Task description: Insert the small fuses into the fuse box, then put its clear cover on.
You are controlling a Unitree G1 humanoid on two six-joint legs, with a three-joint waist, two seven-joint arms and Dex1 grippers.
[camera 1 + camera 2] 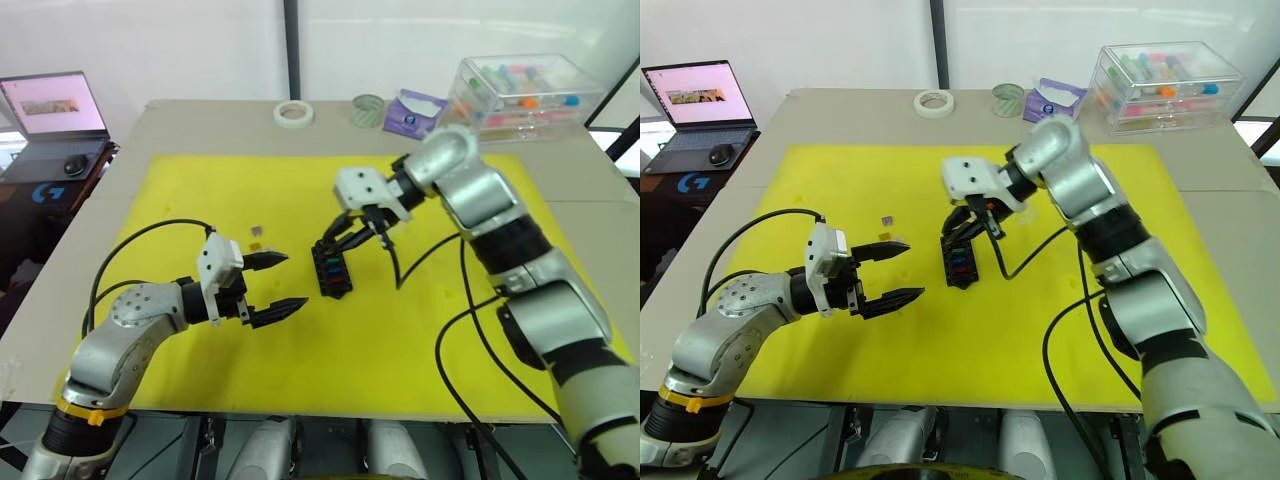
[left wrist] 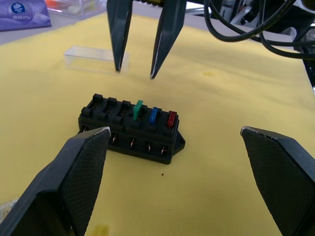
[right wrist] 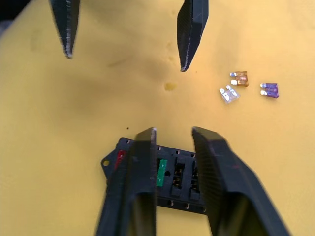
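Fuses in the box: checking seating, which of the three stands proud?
The green fuse. It stands taller and tilted, while the blue fuse and red fuse sit lower.

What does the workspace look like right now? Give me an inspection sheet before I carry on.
Surface: yellow mat on a grey table.
Job's things: black fuse box on the mat, with green, blue and red fuses seated and three slots empty. Three loose fuses, orange, clear and purple, lie on the mat beside it. Clear cover lies on the mat, off the box.
Clutter: tape roll, a second roll, purple packet, clear box of coloured tubes.
Grippers: left tool open, empty, beside the box. Right tool nearly closed, empty, just over the box.
Cables: black cables loop along both arms.
Surroundings: open laptop and mouse on a side desk.
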